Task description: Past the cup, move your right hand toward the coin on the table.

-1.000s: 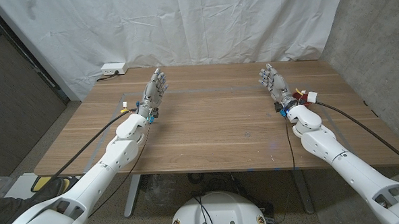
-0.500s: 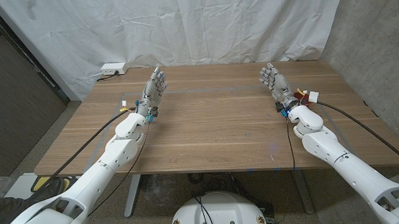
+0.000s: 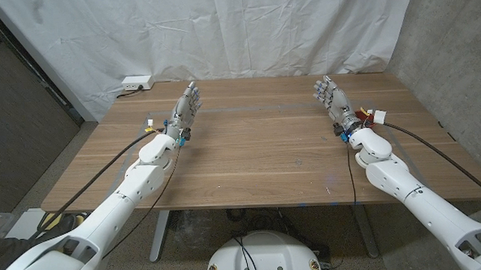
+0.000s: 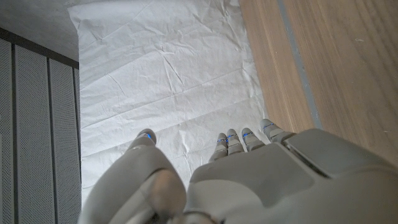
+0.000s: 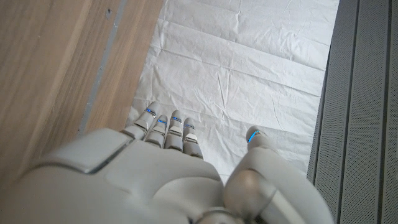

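My right hand (image 3: 331,98) stands over the far right part of the wooden table (image 3: 257,150), fingers stretched toward the back edge and holding nothing. My left hand (image 3: 186,109) stands the same way over the far left part, fingers apart and empty. In the right wrist view the back of my right hand (image 5: 143,174) points at the white cloth backdrop (image 5: 249,68), with the table edge (image 5: 56,68) alongside. In the left wrist view my left hand (image 4: 249,180) likewise faces the backdrop. I see no cup or coin on the table.
A white power strip (image 3: 136,82) lies on the table's far left corner. A white cloth backdrop (image 3: 220,30) hangs behind the table. Cables (image 3: 436,139) trail from each wrist across the tabletop.
Both hands have stayed almost still; the left forearm has shifted slightly.
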Robot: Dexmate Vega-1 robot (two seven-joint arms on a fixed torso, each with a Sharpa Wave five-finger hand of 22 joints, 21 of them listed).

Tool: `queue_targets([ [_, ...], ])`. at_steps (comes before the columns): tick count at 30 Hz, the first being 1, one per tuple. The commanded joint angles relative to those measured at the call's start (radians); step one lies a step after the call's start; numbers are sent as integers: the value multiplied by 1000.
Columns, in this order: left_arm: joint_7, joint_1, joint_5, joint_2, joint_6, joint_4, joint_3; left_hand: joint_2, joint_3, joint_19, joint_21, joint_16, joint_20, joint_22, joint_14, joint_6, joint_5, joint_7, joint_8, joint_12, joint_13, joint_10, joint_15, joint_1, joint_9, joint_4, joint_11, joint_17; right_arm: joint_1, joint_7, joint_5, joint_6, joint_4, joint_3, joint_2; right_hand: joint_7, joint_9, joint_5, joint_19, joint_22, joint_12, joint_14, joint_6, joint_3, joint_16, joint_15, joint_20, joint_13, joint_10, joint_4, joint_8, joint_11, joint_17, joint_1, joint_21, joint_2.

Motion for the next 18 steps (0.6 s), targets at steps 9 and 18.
queue_targets([
  [9, 145, 41, 99, 64, 92, -130, 10, 19, 12, 8, -6, 1, -57, 5, 11, 18, 5, 0, 7, 5, 3, 13, -3, 17, 5, -7, 0, 2, -53, -19, -56, 52, -65, 7, -34, -3, 1, -5, 12, 2, 6, 5, 8, 3, 6, 4, -1, 4, 11, -8, 8, -3, 2, 11, -9, -1],
  [18, 178, 50, 130, 89, 129, -178, 12, 25, 14, 10, -11, 1, -57, 5, 15, 23, 4, -4, 8, 5, 3, 17, -5, 24, 5, -11, 1, 2, -69, -13, -63, 72, -77, 10, -42, -3, 1, -7, 15, 2, 6, 6, 9, 3, 6, 3, -2, 5, 11, -11, 8, -3, 2, 14, -13, -1],
])
